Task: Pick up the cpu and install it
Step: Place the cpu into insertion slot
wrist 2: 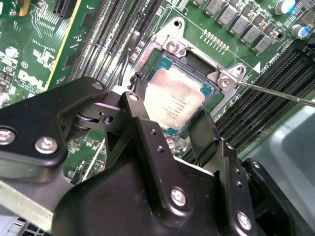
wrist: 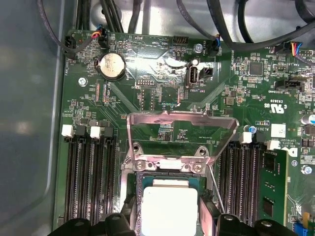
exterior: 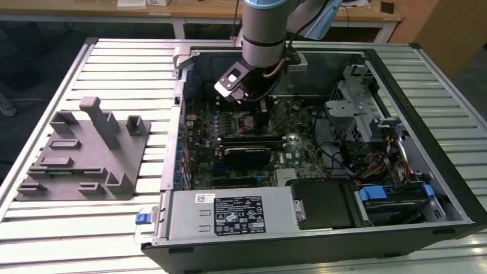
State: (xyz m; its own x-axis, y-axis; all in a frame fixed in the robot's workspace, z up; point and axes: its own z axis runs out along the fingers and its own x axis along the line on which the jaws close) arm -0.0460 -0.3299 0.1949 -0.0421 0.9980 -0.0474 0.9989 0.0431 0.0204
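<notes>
Gripper [wrist 2: 170, 105] low inside the open computer case [exterior: 426, 74]. Its black fingers [wrist 2: 204, 130] are open at two opposite edges of the cpu [wrist 2: 174, 96]. We see the same in both wrist views.

The cpu [wrist: 170, 209] lies flat, silvery top up, within the dark socket [wrist 2: 147, 59] on the motherboard [wrist: 147, 103]. We cannot tell if it is fully seated.

The socket's metal load plate [wrist: 182, 135] stands tilted up at the socket's far edge, toward the board edge where the coin cell [wrist: 111, 66] sits. The thin retention lever [wrist 2: 275, 91] is swung out beside the socket.

Memory slots [wrist: 91, 172] run along both sides of the socket. One slot holds a memory stick [wrist: 273, 182].

In the exterior view the arm [exterior: 263, 34] comes down into the case near its back wall. The case lies open-side up on the slatted table [exterior: 91, 234], toward the exterior view's right. The grey fixture [exterior: 84, 154] sits close beside it, near the table's edge at the exterior view's left.
</notes>
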